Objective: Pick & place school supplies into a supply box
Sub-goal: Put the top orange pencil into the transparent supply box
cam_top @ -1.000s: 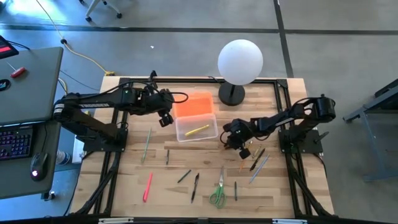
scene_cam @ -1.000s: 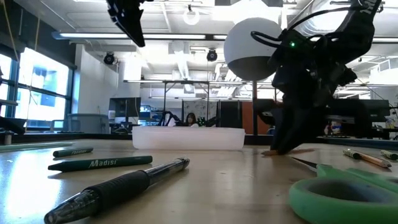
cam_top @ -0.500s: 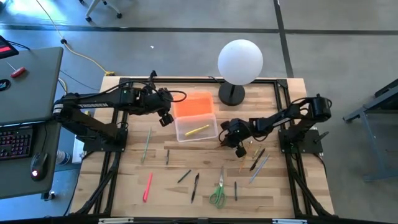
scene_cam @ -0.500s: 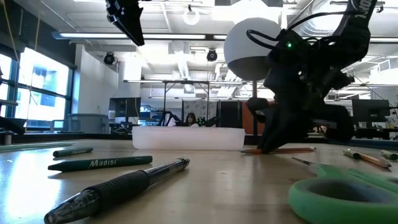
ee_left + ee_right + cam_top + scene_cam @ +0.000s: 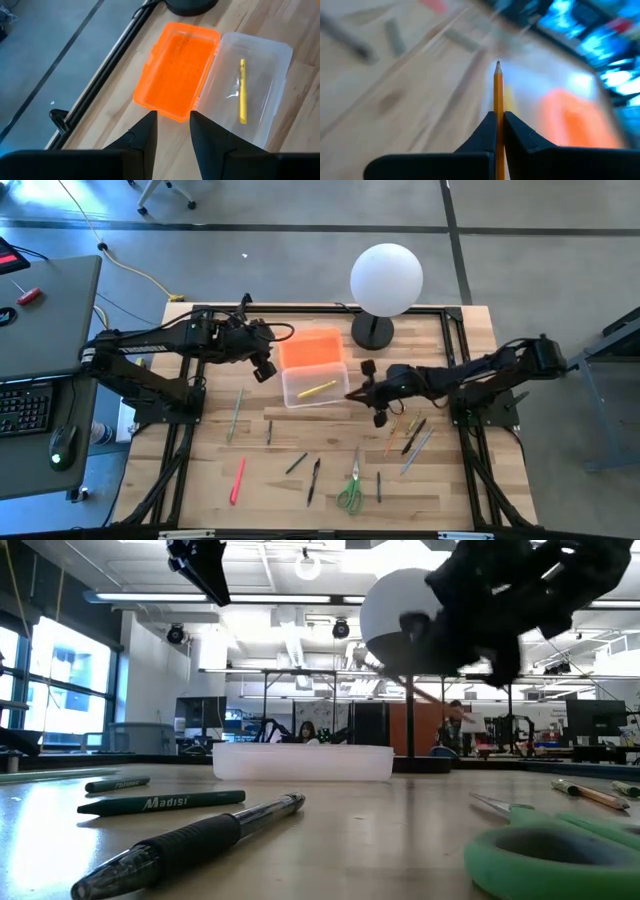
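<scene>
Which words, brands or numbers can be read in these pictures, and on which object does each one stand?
"Madisi": white letters on the dark green pencil lying near the low camera.
The second green pencil behind it carries white print, too small to read.
The clear-barrelled pen shows no readable text.
Nothing readable in the other views.

Looking straight down from high overhead on the whole pale wooden slatted table [image 5: 300,445]; looking level from table-top height at its near edge, close behind a green plastic scissor handle [image 5: 560,858], toward the far room. Riding each wrist, peering forward and down. Shared by all: the clear plastic rectangular box with its orange lid [image 5: 314,383] [image 5: 303,761] [image 5: 252,95].
</scene>
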`<state>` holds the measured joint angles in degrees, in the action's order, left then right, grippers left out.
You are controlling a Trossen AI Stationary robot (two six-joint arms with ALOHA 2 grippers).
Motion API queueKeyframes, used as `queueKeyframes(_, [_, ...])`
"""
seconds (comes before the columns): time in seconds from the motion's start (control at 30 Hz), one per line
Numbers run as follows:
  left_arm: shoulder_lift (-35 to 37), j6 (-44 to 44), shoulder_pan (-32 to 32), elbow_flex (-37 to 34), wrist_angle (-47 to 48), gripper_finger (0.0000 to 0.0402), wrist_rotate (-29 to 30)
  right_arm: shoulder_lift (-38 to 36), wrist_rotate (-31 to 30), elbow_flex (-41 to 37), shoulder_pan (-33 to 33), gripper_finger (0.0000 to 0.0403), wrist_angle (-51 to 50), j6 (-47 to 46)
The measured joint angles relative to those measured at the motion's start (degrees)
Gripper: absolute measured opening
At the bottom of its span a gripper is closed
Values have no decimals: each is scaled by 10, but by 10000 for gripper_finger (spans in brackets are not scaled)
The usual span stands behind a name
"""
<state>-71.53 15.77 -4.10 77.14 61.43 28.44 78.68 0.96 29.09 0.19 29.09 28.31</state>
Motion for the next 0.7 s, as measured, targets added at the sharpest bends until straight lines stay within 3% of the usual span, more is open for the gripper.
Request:
queueKeyframes(0.17, [5,0,0,1,-19,145,5,37,-29,65,7,0,22,-30])
queueKeyframes(0.47, [10,-5,0,1,-12,146,10,187,-20,304,10,0,-190,2])
queueKeyframes(0.7, [10,-11,0,1,-13,147,11,306,-22,392,2,0,-205,40])
